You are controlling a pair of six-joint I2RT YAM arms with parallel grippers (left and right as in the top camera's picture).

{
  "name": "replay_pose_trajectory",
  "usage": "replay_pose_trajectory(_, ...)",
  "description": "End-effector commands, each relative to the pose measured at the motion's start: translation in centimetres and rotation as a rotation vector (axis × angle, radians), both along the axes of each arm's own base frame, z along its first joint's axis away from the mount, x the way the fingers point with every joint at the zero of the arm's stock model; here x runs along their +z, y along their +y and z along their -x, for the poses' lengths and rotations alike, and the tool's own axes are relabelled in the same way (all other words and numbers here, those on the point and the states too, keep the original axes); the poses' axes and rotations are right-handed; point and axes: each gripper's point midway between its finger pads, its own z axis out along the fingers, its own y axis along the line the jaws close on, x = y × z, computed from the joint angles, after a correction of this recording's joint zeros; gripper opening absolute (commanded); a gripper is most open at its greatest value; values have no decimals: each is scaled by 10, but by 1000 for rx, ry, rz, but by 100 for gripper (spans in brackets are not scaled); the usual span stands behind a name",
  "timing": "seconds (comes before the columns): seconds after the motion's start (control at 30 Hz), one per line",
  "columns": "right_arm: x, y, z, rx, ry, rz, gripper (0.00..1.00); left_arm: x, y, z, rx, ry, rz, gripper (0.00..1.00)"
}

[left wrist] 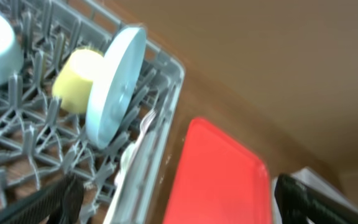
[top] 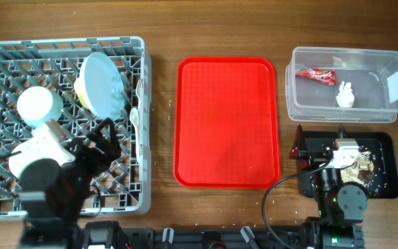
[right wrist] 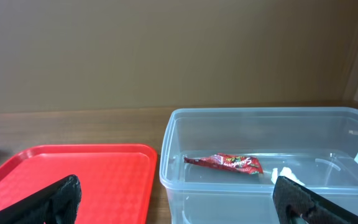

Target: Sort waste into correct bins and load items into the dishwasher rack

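Overhead view: at left, a large square grey plastic dishwasher rack (top: pixel 61 47) holds a pale blue round plate (top: pixel 104 84) on edge against a yellow-green cup (top: pixel 80 90). It also holds a pale blue-white bowl (top: pixel 40 104), with white plastic cutlery (top: pixel 136 116) along its right wall. The left gripper (top: pixel 106 142) hangs spread and empty over the rack. A red serving tray (top: pixel 226 123) lies at centre. At upper right, a clear rectangular plastic tub (top: pixel 344 50) contains a red-and-white snack wrapper (top: pixel 315 75) and a crumpled white paper wad (top: pixel 345 95). Below it, brown food scraps (top: pixel 361 164) sit in a shallow black tray (top: pixel 387 149), with the right gripper (top: pixel 320 137) spread and empty over the tray's left end.

Left wrist view: the black fingers (left wrist: pixel 48 200) stand wide apart; the plate and cup sit in the rack at upper left.

Right wrist view: the fingers (right wrist: pixel 55 200) are parted with nothing between them; the wrapper lies inside the tub at right.
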Motion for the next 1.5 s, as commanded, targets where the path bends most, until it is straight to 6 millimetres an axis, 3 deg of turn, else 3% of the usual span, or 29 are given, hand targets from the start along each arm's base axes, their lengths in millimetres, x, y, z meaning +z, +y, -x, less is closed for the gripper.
replay_pose_trajectory(0.0, 2, -3, 1, -18, -9, -13, 100, -41, -1, -9, -21, -100, -55, 100)
replay_pose_trajectory(0.1, 2, -3, 1, -18, -9, -12, 100, -67, -1, -20, -25, -220, -79, 100)
replay_pose_trajectory(0.3, 2, -3, 1, -18, -9, -13, 100, -84, 14, -25, 59, -321, -104, 100)
replay_pose_trajectory(0.43, 2, -3, 1, -18, -9, -12, 100, -79, 25, -23, 122, -343, -120, 100)
replay_pose_trajectory(0.67, 2, -3, 1, -18, -9, -12, 100, -70, 24, -18, 112, -403, -173, 100)
replay_pose_trajectory(1.03, 2, -3, 0, -18, -8, -12, 100, -85, 22, -24, 91, -461, -223, 100)
replay_pose_trajectory(1.1, 2, -3, 0, -18, -8, -12, 100, -110, 17, -24, 24, -361, -328, 100)
replay_pose_trajectory(1.27, 2, -3, 0, -18, -8, -12, 100, -111, 1, -24, -93, -376, -405, 100)
replay_pose_trajectory(1.47, 2, -3, 0, -18, -8, -12, 100, -111, -1, -23, -103, -378, -408, 100)
